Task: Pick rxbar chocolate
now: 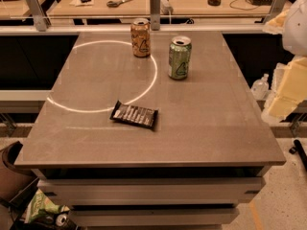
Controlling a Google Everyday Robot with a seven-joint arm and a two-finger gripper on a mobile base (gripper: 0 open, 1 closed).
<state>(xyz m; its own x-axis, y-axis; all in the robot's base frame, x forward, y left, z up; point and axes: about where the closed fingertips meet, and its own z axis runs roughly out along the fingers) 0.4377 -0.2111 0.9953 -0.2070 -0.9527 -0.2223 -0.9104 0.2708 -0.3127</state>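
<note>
The rxbar chocolate (134,115) is a flat black bar with white lettering. It lies flat on the grey-brown table (216,128), left of centre and towards the front, turned slightly askew. Nothing touches it. A pale part of my arm (296,25) shows at the right edge, beside the table and well away from the bar. My gripper is in view too.
An orange-brown can (140,38) stands upright at the back centre. A green can (179,57) stands to its right. A bright ring of light (153,75) lies on the table's left half. A small bottle (260,86) sits right of the table.
</note>
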